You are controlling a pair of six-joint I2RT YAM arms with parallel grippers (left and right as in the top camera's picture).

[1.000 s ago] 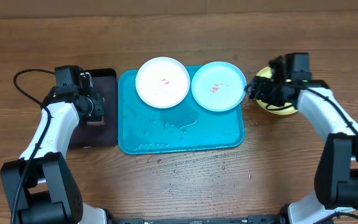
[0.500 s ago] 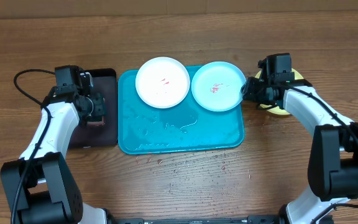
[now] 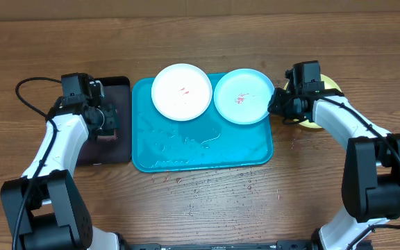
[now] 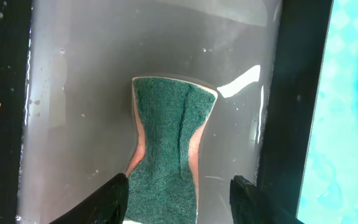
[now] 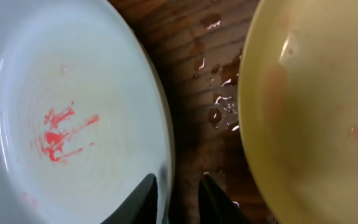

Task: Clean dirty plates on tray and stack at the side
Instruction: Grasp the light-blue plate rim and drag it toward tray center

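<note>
One white plate [image 3: 181,92] and one light teal plate [image 3: 244,96], both red-smeared, sit side by side at the far edge of the turquoise tray [image 3: 186,149]. One yellow-green plate [image 5: 316,112] is on the counter [image 3: 200,208], just right. Right gripper [image 5: 178,199]: narrowly parted, astride the teal rim. Left gripper [image 4: 182,199]: open, straddling a green sponge [image 4: 166,143] in the black tray [image 4: 291,124].
</note>
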